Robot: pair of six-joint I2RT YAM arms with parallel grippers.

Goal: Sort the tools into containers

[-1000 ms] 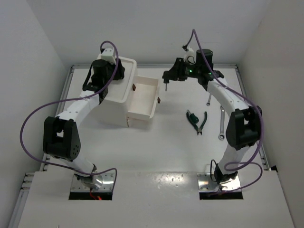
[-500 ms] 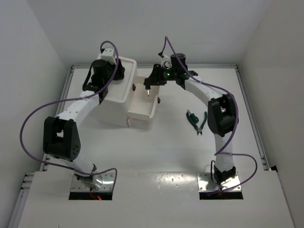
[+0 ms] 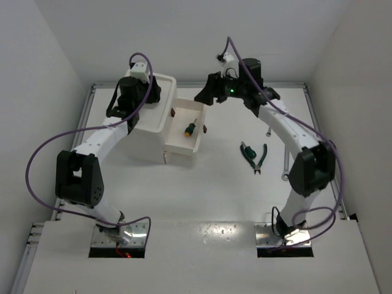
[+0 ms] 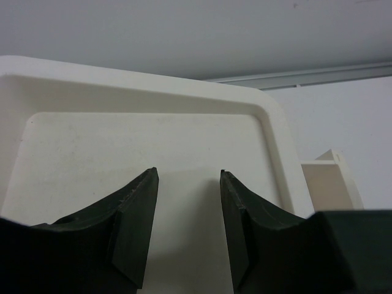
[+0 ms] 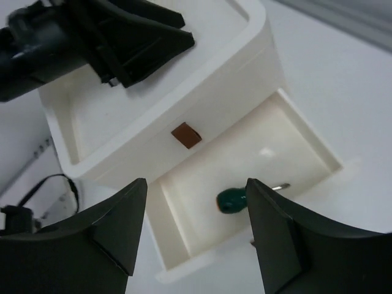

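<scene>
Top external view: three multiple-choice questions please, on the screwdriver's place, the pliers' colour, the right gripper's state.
1. Where is the screwdriver? A) on the table B) in the open drawer C) in a gripper
2. What colour are the pliers' handles? A) yellow B) red C) dark green
3. How is the right gripper? A) open, empty B) shut on the screwdriver C) shut on pliers
Answers: B, it lies inside the pulled-out drawer; C, both handles look dark green; A, its jaws stand apart, nothing between.
</scene>
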